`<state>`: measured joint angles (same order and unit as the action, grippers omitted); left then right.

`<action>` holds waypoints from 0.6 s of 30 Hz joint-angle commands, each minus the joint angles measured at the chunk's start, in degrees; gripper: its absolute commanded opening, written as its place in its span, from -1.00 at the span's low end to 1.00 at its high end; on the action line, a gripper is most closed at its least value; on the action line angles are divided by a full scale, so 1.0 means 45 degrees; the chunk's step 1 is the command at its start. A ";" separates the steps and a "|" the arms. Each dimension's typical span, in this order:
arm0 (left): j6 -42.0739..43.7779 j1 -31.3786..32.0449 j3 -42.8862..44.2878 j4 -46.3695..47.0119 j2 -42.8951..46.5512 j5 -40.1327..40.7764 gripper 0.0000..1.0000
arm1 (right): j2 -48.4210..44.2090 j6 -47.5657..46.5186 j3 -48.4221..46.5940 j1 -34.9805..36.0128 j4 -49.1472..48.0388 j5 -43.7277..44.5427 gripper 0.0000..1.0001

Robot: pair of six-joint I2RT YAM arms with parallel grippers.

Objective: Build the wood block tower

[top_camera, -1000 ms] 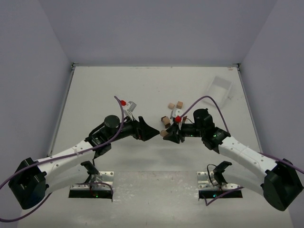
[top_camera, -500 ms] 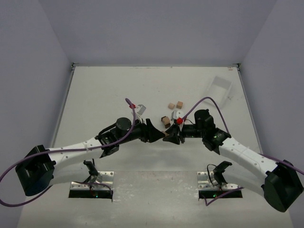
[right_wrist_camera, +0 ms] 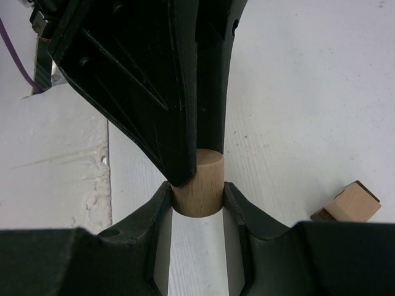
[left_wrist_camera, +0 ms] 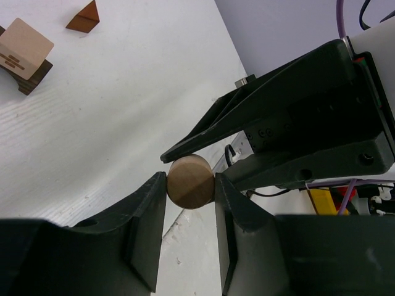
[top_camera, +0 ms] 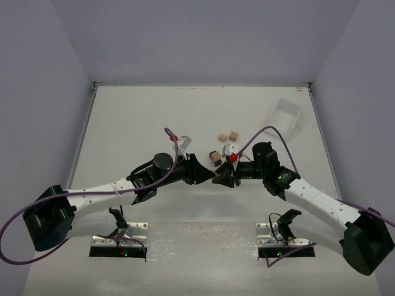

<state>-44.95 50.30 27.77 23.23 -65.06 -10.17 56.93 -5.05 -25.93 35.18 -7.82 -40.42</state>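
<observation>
A short pale wooden cylinder (right_wrist_camera: 199, 185) is held well above the table by both grippers at once. My right gripper (right_wrist_camera: 197, 192) is shut on its curved sides. My left gripper (left_wrist_camera: 190, 182) comes from the opposite side and is shut on the same cylinder (left_wrist_camera: 190, 181), whose round end faces that camera. In the top view the left gripper (top_camera: 207, 175) and the right gripper (top_camera: 218, 178) meet tip to tip at the table's middle. A pale block (left_wrist_camera: 24, 42) rests on a dark block (left_wrist_camera: 34, 75), with a reddish-brown wedge (left_wrist_camera: 84, 18) beyond.
Two small tan blocks (top_camera: 222, 136) (top_camera: 233, 134) lie behind the grippers, and the stacked pair (top_camera: 215, 156) sits just ahead of the right wrist. A clear plastic tray (top_camera: 285, 114) stands at the back right. A pale block (right_wrist_camera: 353, 201) lies to the right of the right fingers.
The left arm has swung right to meet the right gripper. Its jaws went from wide open to shut on the cylinder that the right gripper holds. The right arm stayed put.
</observation>
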 commanded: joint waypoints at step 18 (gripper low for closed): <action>0.2349 0.0482 0.4271 -0.4422 -0.1010 0.4754 -1.00 | -0.0231 0.1607 -0.0834 0.0120 0.1908 0.5594 0.97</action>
<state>-38.95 52.21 39.84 11.77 -68.04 -2.52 57.23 -3.05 -26.64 35.55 -2.83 -28.56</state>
